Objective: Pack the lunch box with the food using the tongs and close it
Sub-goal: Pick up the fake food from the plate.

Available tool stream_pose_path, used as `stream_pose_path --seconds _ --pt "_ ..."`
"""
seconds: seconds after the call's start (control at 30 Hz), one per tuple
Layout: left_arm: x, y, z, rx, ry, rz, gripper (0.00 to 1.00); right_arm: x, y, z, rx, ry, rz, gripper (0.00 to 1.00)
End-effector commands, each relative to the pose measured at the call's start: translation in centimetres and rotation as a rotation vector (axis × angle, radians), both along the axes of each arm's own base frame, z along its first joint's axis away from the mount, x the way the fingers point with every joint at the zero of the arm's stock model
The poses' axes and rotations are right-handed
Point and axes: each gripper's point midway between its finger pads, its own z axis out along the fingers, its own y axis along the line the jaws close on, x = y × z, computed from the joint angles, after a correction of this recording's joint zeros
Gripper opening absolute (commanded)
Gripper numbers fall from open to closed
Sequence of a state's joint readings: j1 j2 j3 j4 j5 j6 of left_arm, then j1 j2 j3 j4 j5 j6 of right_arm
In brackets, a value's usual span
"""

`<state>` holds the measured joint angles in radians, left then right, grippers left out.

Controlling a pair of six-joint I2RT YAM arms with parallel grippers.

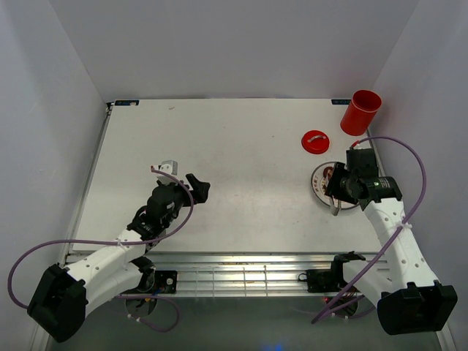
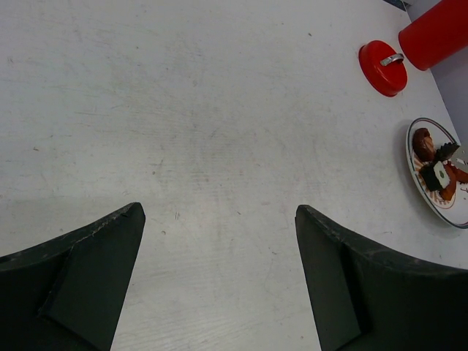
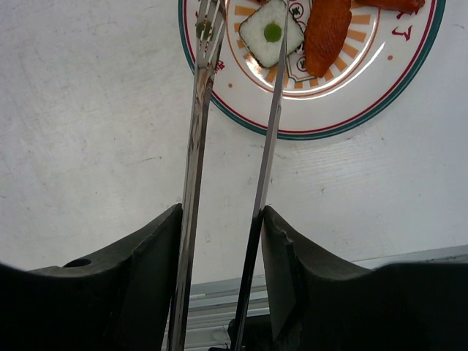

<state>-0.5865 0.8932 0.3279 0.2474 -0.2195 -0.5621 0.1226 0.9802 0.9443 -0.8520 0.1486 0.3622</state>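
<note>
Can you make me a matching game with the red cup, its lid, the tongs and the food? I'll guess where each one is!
Things:
1 lunch box
2 lid
3 tongs
4 food

Places:
A on the plate
B squeezed in the right gripper
C standing open in the far right corner
D lying flat on the table

Pairs: 1-C, 2-D, 3-B, 4-A.

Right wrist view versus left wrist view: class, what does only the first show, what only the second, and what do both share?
Only the right wrist: the right gripper clamping the two arms of the tongs. Only the left wrist: the lunch box, its lid lying beside it, and the open left gripper. Both: the plate with the food, on the white table.
</note>
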Motion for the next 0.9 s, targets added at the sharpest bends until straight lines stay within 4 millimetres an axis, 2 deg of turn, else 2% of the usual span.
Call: stream_pose_path --seconds 0.0,0.23,0.43,0.7,0.87 --pt "-0.2 -0.5 0.4 -0.019 -0.006 -0.020 0.95 -0.6 0.1 0.4 0.024 -0.019 -0.017 0.52" --pt "-0.1 -0.8 0.2 -0.019 0.004 -0.026 0.95 -0.8 0.0 -0.9 -0.002 0.009 0.023 0.54" --pt "0.0 -1.1 -0.5 -0.008 0.031 -0.037 0.95 -0.5 -0.4 -0.8 -0.028 0.002 0.021 0.58" --pt "0.2 -1.2 -0.8 0.003 0.041 -0.040 0.95 -0.7 -1.3 -1.9 -0.078 0.023 0.024 0.60" --pt "0.1 -1.2 -0.4 -0.009 0.030 -0.042 0.95 -0.4 -0.7 -2.8 -0.047 0.029 0.048 0.61"
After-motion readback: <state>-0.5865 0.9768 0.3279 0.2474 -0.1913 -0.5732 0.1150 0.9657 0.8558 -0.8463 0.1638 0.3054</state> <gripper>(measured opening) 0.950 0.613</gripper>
